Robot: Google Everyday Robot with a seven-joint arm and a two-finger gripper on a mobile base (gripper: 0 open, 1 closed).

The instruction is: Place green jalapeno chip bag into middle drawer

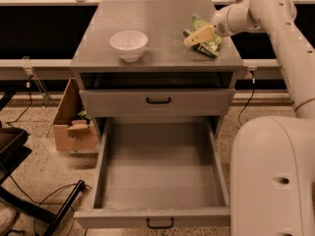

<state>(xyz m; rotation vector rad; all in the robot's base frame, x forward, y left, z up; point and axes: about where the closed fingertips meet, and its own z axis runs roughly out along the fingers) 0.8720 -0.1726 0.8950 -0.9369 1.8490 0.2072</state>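
The small crinkled light-green foil jalapeno chip bag (210, 43) lies well right of the round white ceramic bowl (129, 44), on the same flat grey cabinet top (162, 18); the cream-tipped gripper (196, 36) sits at the bag's bowl-side edge, and I cannot tell whether it has hold; the bag looks light, soft, slippery and crushable, so a pinch on a crimped end seam seems best; the wide grey middle drawer (160, 176), a smooth bare tray, stands open below and in front of the bowl.

The tool (196, 37), over the green jalapeno chip bag (211, 44) on the cabinet top (162, 18), hides part of it.
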